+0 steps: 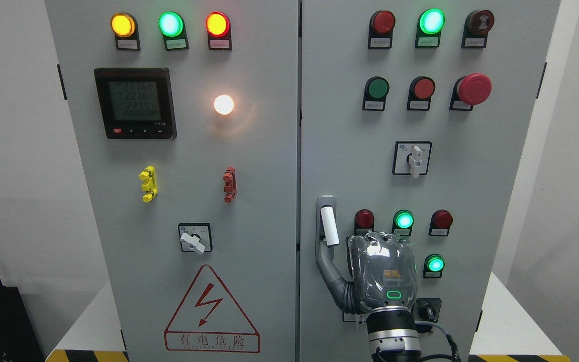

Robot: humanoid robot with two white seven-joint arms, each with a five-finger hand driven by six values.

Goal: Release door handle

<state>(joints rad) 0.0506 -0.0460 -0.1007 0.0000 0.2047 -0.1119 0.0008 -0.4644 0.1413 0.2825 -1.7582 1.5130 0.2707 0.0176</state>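
1. The right hand (381,271) rises from the bottom edge, right of middle, its back to the camera. Its thumb (330,271) reaches up-left to the lower end of the door handle (328,225); the other fingers curl toward the panel and seem to hold nothing, though whether the thumb presses the handle cannot be told.
2. The handle stands near upright, slightly tilted, at the left edge of the right door (350,151), lower middle of the frame, so the hand looks close to letting go.
3. Around the hand sit a red lamp (364,219), a green lamp (403,220) and a black knob (426,311); pulling back carelessly could brush them.
4. The left door (269,211) carries a warning triangle (211,311) and a meter (134,103).
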